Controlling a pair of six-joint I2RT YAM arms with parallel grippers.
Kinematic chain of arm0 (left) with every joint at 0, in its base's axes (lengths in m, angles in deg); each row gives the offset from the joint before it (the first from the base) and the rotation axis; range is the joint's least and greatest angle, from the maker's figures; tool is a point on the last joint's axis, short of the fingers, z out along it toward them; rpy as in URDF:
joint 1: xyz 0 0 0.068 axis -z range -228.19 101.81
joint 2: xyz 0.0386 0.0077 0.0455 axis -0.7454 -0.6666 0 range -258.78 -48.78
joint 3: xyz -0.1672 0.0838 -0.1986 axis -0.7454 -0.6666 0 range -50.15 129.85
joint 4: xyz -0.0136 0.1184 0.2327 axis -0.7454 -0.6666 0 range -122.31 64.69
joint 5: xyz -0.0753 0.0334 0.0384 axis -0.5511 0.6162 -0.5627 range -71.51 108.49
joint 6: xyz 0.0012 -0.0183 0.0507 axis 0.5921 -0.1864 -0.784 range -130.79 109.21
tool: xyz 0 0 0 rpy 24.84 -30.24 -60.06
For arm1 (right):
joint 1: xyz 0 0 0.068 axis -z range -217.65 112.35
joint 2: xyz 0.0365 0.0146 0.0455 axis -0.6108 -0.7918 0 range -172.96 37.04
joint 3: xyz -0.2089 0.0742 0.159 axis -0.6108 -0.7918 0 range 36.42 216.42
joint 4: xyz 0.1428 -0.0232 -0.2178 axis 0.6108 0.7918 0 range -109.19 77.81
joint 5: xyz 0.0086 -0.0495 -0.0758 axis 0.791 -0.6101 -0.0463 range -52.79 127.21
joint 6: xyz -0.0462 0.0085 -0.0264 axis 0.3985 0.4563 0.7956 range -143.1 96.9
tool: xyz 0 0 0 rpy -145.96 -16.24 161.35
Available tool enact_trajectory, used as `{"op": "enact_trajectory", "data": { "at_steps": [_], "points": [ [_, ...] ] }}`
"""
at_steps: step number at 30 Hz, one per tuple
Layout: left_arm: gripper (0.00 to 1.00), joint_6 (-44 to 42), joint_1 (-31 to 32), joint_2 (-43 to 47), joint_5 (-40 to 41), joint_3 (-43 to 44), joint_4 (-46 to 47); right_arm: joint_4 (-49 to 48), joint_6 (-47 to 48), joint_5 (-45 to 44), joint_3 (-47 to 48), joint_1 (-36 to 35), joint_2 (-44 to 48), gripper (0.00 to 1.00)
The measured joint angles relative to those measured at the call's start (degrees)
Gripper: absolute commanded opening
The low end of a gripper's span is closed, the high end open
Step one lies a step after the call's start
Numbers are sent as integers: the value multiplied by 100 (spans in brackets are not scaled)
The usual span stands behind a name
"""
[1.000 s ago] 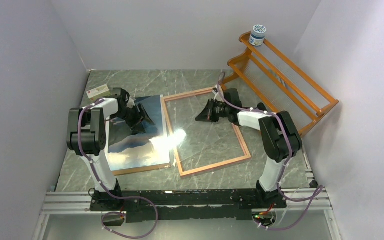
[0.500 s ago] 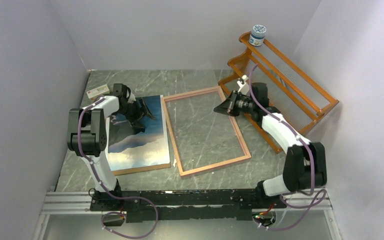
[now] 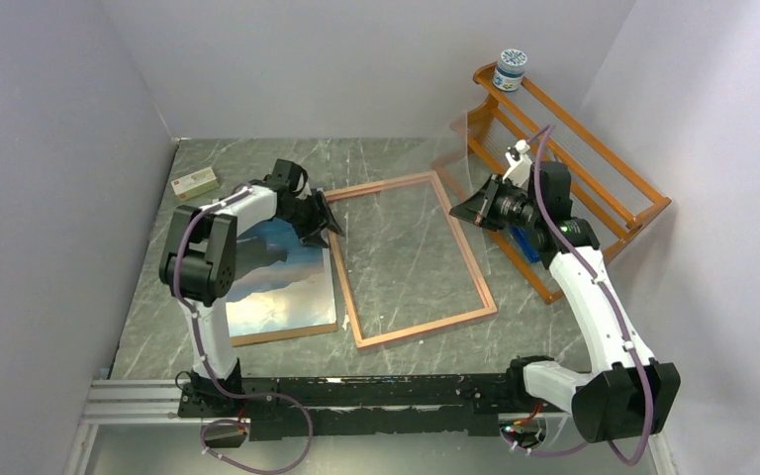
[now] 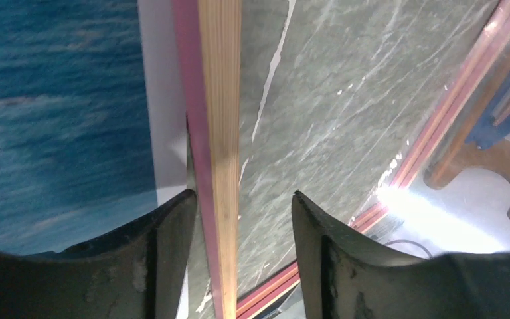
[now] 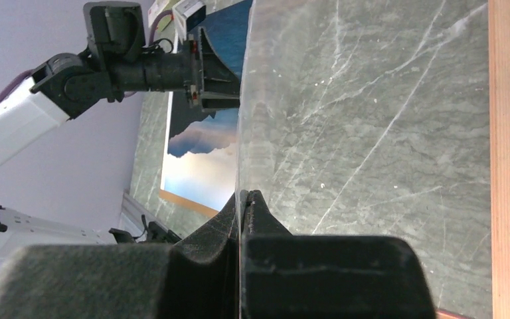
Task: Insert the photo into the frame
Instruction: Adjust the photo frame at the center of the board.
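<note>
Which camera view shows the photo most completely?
The top external view: the photo lies flat left of the frame, its far end and much of its left side hidden under the left arm. The left wrist view shows just a strip of blue sea and white margin; the right wrist view shows a slice beside the clear pane.

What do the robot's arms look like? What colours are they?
The left arm and right arm have white links and chunky black joints. A purple cable loops along each. The jaws are black, tapering wedges.
</note>
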Motion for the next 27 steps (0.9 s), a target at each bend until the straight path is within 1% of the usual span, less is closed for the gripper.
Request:
{"op": "enact_trajectory", "data": {
  "at_steps": [3,7,11,15,21,25,27],
  "points": [
    [54,46,157,-354,57,302,-26,136,-22,-85,0,0,120,0],
    [48,92,264,-688,295,629,-365,177,-76,-122,-4,0,170,0],
    [35,59,356,-872,706,1029,-863,170,-166,-114,-33,0,219,0],
    [22,-184,396,-1071,942,1405,-1303,175,-229,-68,-39,9,227,0],
    [7,-756,439,-1408,1082,2031,-1762,170,-308,-24,-39,13,225,0],
    [3,-1099,422,-1657,1067,2457,-2022,155,-387,24,-44,11,219,0],
    [2,-1259,404,-1801,1043,2699,-2164,120,-435,44,-44,11,208,0]
  ]
}}
